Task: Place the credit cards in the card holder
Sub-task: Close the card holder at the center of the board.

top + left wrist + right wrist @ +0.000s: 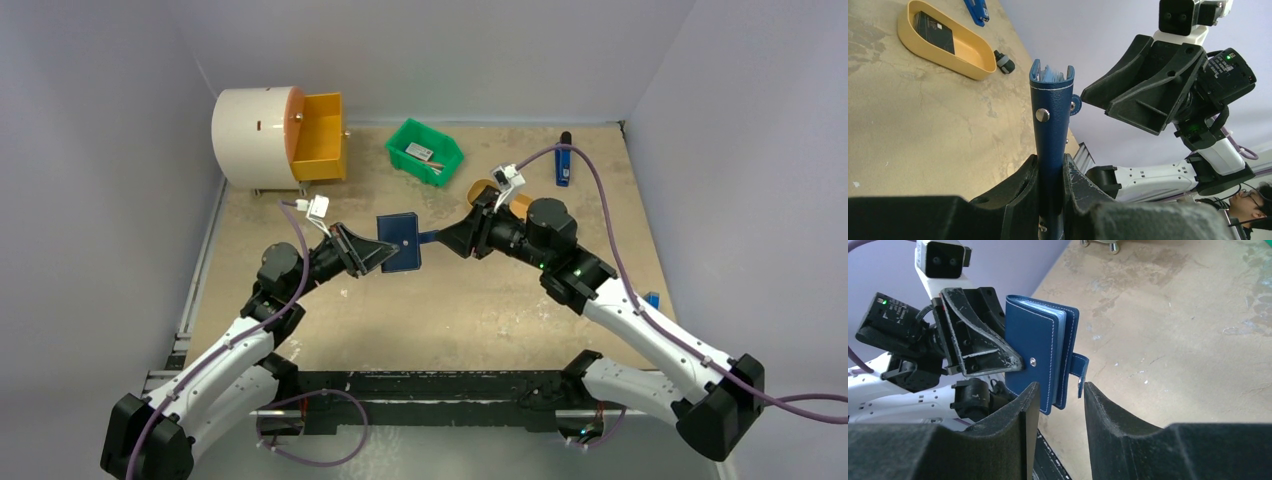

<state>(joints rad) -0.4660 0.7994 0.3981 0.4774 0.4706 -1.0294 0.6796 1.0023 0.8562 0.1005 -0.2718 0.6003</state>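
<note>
At the far left of the sand-coloured table (480, 310) stands a cream drum (255, 135) with an orange drawer (320, 137) pulled open. Nearer the centre, the left gripper (1050, 167) is pinched on the lower end of the navy card holder (400, 243), holding it on edge above the tabletop, midway between the two arms. Pale blue card edges (1050, 75) show in the holder's open top, and a small metal stud (1042, 115) shines on its cover. A green bin (425, 150) sits at the back. From the right, the right gripper (1060, 400) faces the holder with its jaws spread a little. The snap tab (1079, 372) and the holder's free edge lie just at the gap between them. Behind that arm lies a yellow tray (943, 45) with a black card (934, 31) in it. Farther right is a blue-and-black stick tool (564, 160).
</note>
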